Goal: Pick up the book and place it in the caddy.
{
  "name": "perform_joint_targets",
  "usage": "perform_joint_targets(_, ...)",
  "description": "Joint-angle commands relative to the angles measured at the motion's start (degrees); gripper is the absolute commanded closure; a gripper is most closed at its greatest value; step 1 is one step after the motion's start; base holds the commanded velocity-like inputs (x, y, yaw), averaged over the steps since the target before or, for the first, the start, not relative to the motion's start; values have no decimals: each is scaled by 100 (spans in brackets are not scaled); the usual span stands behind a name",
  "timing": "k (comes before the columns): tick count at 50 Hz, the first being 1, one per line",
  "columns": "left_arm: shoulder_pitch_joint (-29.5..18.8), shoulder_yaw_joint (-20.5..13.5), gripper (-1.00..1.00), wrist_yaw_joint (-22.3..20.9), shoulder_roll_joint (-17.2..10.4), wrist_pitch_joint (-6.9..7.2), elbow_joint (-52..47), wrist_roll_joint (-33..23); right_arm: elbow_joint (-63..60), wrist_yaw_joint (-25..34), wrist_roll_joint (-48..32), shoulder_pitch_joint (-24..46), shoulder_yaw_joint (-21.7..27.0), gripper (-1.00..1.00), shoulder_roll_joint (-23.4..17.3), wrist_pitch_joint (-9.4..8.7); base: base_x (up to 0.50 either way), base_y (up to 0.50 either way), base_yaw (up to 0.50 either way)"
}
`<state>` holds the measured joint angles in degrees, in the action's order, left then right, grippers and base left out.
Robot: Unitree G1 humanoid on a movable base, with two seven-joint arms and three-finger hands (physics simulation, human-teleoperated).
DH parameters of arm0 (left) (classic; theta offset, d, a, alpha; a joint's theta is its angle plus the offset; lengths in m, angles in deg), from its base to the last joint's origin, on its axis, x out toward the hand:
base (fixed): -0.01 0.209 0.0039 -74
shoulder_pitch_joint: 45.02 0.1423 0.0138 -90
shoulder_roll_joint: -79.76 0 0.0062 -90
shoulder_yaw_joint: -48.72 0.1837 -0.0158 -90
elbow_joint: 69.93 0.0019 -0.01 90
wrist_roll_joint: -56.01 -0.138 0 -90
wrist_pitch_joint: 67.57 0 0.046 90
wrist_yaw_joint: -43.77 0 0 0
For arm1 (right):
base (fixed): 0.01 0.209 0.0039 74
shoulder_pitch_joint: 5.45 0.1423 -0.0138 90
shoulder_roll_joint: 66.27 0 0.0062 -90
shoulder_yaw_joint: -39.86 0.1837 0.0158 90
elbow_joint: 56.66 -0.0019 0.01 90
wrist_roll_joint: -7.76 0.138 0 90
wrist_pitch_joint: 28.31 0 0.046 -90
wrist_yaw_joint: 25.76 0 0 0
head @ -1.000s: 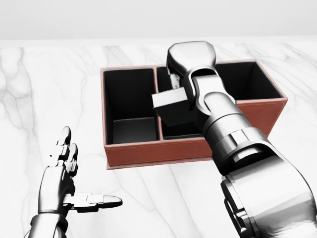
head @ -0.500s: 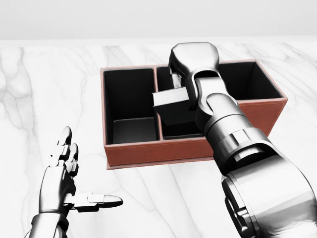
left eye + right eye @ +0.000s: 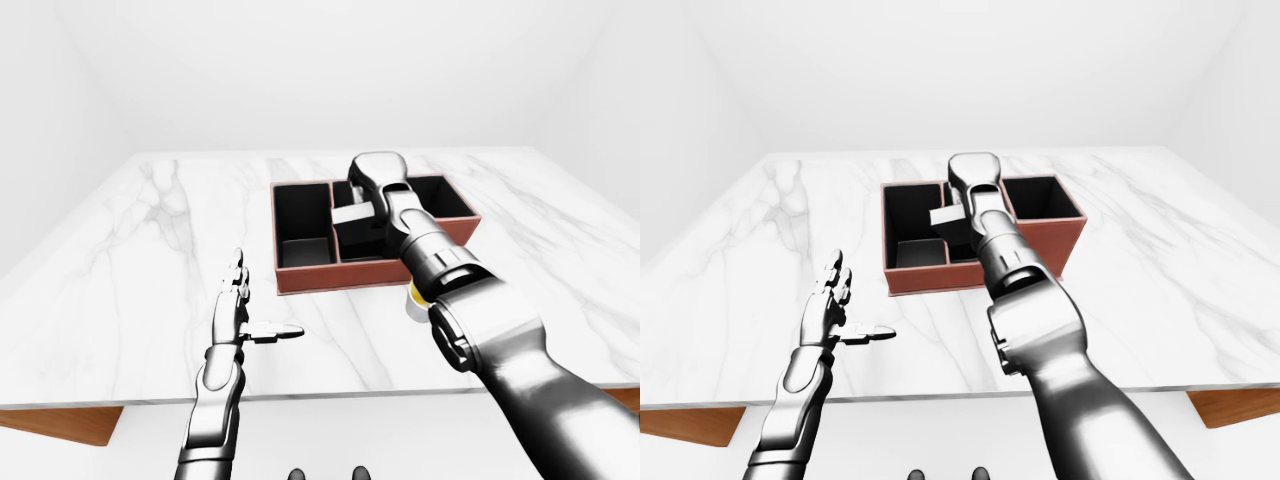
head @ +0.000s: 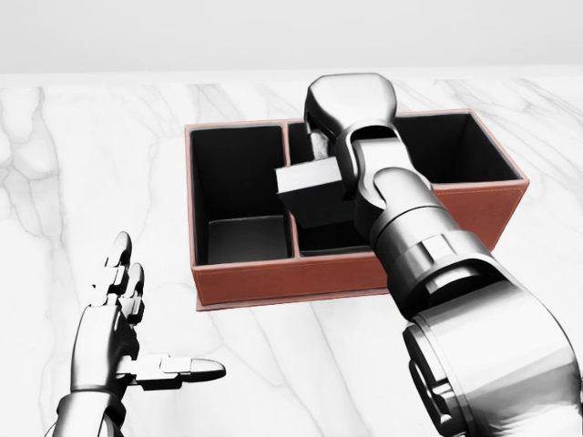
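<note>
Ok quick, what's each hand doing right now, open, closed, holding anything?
Left hand: open, empty, above the marble table.
Right hand: holding the book over the caddy; its fingers are hidden.

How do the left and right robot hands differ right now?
The left robot hand is open and empty over bare marble at the head view's lower left; the right robot hand reaches over the caddy, with the book just below it. Its fingers are hidden. Both are white and black.
</note>
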<state>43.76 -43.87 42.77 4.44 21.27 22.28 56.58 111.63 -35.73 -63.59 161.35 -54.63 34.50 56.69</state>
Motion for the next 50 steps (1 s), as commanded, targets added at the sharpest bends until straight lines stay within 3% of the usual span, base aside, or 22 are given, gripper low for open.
perform_joint_targets(1, 34, 0, -100, -9, 4, 3, -57, 9, -51, -93, -262, 138, 6, 100, 53, 0, 0, 0, 0)
perform_joint_targets(4, 4, -15, -100, -20, 0, -56, 30, 25, -43, -75, -313, 159, 6, 100, 58, 0, 0, 0, 0)
perform_joint_targets(12, 16, -11, -100, -31, 4, -58, 16, 43, -29, -45, -415, 225, -5, 100, 66, 0, 0, 0, 0)
perform_joint_targets(29, 48, 5, -100, -39, 9, 88, -164, 59, -12, -84, -603, 313, 13, 100, 53, 0, 0, 0, 0)
perform_joint_targets(35, 6, -4, -100, -43, 5, 3, -41, 55, -14, -95, -610, 304, 59, 100, 6, 0, 0, 0, 0)
perform_joint_targets(40, 13, -4, -100, -40, 6, 17, -62, 58, -7, -9, -660, 234, 36, 100, 10, 0, 0, 0, 0)
perform_joint_targets(41, 8, -4, -100, -39, 5, 19, -59, 57, -8, -87, -658, 233, 48, -15, 9, 0, 0, 0, 0)
perform_joint_targets(42, 18, -2, -100, -38, 6, 34, -85, 57, -7, -108, -643, 243, 70, -100, 7, 0, 0, 0, 0)
perform_joint_targets(50, 19, -2, -100, -34, 9, 49, -101, 60, -13, -67, -660, 300, 70, -100, -7, 0, 0, 0, 0)
